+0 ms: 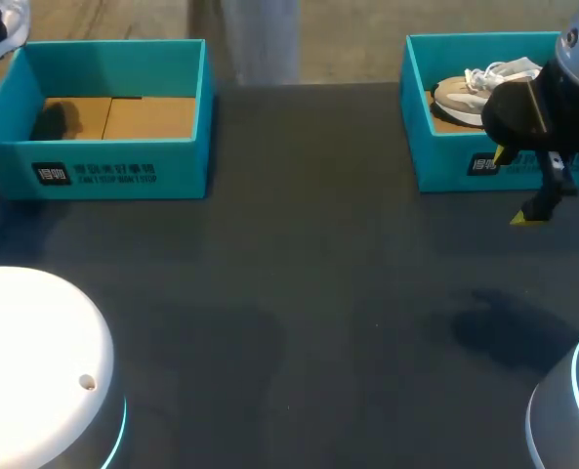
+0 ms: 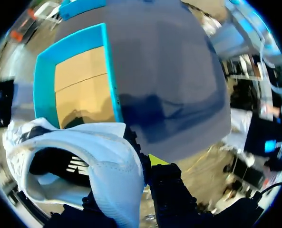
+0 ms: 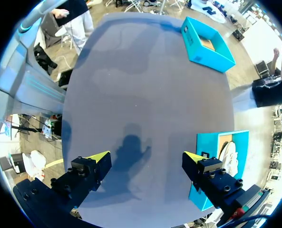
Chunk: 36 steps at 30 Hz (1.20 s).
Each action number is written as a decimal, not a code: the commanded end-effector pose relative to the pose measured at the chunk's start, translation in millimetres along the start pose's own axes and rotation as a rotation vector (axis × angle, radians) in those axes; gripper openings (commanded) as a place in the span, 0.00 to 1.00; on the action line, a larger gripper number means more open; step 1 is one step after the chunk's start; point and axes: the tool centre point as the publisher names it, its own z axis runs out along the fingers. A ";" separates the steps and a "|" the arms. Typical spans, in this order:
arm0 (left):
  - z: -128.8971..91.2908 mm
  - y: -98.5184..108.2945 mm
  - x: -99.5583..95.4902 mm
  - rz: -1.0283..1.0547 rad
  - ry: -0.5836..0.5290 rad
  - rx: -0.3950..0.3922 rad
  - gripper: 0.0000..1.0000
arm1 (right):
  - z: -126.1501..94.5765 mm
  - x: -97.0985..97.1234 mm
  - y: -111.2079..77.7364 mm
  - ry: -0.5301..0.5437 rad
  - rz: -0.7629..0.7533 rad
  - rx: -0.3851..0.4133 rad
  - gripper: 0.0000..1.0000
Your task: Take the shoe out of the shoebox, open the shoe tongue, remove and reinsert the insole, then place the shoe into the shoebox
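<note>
The white shoe (image 2: pixel 98 156) hangs by the far-left corner of the surface (image 1: pixel 299 293), mostly cut off in the head view. The left claw (image 2: pixel 131 171) is clamped on its collar, one finger hidden by the shoe. The left shoebox (image 1: pixel 123 171) shows its cardboard floor. The right shoebox (image 1: pixel 445 166), at the far-right corner, holds a beige shoe (image 1: pixel 460 98), partly hidden by the right claw (image 3: pixel 145 156), whose fingers stand apart.

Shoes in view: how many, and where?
2. A white shoe is held in the left hand beside the left shoebox; a beige shoe lies in the right shoebox. No others show.
</note>
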 end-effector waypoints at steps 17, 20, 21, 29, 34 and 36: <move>-15.9 35.0 -23.2 0.746 0.062 -0.172 0.00 | 0.9 -1.6 1.4 0.004 0.001 0.003 1.00; -15.9 35.0 -23.2 0.746 0.062 -0.172 0.00 | 0.9 -1.6 1.4 0.004 0.001 0.003 1.00; -15.9 35.0 -23.2 0.746 0.062 -0.172 0.00 | 0.9 -1.6 1.4 0.004 0.001 0.003 1.00; -15.9 35.0 -23.2 0.746 0.062 -0.172 0.00 | 0.9 -1.6 1.4 0.004 0.001 0.003 1.00; -18.0 33.9 -27.4 0.821 0.065 -0.188 0.00 | 0.9 -1.6 1.4 0.004 0.001 0.003 1.00; -18.5 31.8 -32.9 0.940 0.061 -0.200 0.00 | 0.9 -1.6 1.4 0.004 0.001 0.003 1.00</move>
